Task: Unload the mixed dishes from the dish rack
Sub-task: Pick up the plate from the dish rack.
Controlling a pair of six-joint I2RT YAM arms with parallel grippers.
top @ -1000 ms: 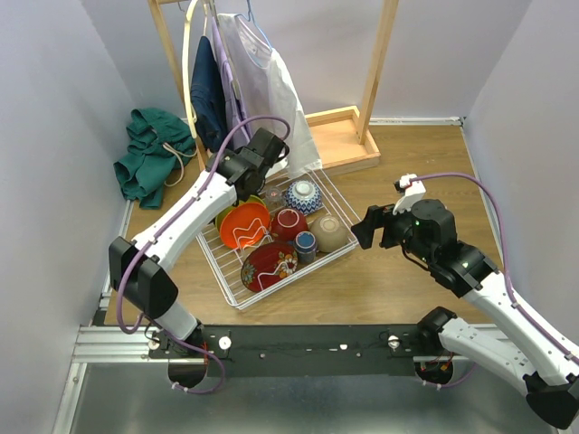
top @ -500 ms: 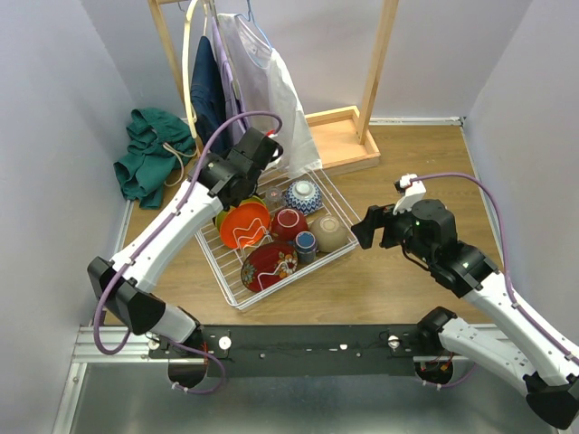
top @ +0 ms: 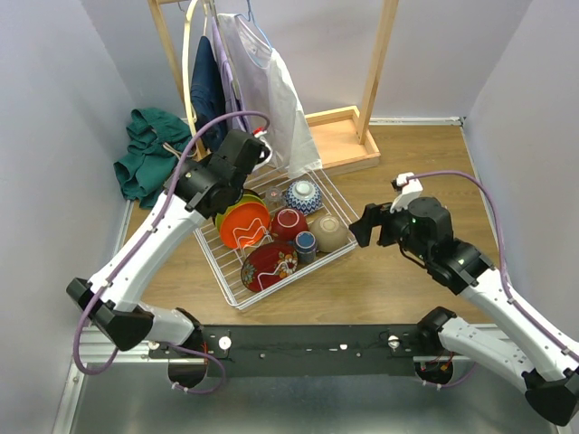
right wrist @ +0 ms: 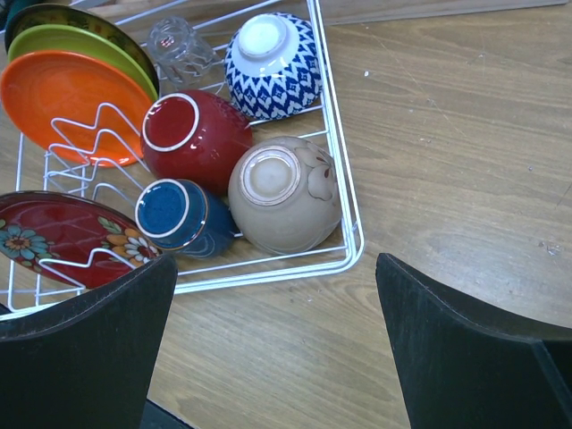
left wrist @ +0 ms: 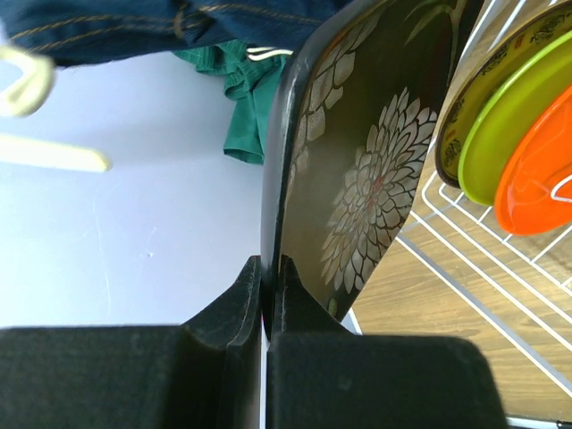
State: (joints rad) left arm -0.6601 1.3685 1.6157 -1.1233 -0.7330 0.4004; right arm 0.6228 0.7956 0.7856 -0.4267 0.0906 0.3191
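Pinching left gripper (left wrist: 265, 268): I see its jaws clamped on the edge of the black square plate (left wrist: 357, 170), which stands upright straight ahead of it.
Yellow-green plate (left wrist: 500, 116): right of the left gripper, just beside the black plate, with the orange plate (left wrist: 545, 170) against it.
Right gripper (right wrist: 275, 261): jaws spread wide, holding nothing, over the wood surface (right wrist: 447, 134).
Dish rack (top: 226, 271): near corner lies between the right gripper's fingers.
Tan bowl (right wrist: 277, 197): upside down, just ahead of the right gripper. The blue cup (right wrist: 174, 214) and red bowl (right wrist: 192, 134) are to its left.
Unsure: whether the black plate is clear of the rack.
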